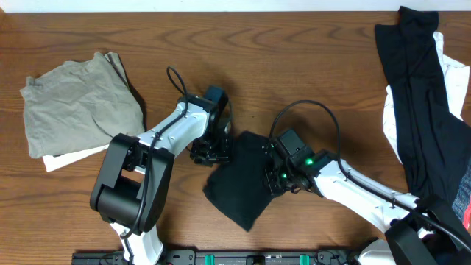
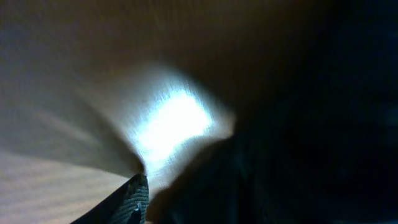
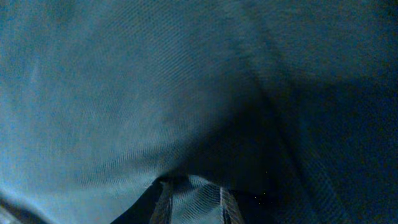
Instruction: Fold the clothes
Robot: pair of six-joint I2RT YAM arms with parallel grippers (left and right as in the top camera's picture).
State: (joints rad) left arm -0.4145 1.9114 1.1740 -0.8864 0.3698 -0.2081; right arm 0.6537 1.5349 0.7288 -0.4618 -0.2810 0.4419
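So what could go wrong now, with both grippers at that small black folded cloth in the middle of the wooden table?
The right gripper seems to pinch the small black folded cloth at one edge only, so lifting could let the fold fall open. The left gripper sits at the opposite edge, its grip unclear, so it might miss the fabric or drag it askew.

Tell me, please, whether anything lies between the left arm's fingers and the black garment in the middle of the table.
Nothing visible does: the left fingers are right at the left edge of the black garment.
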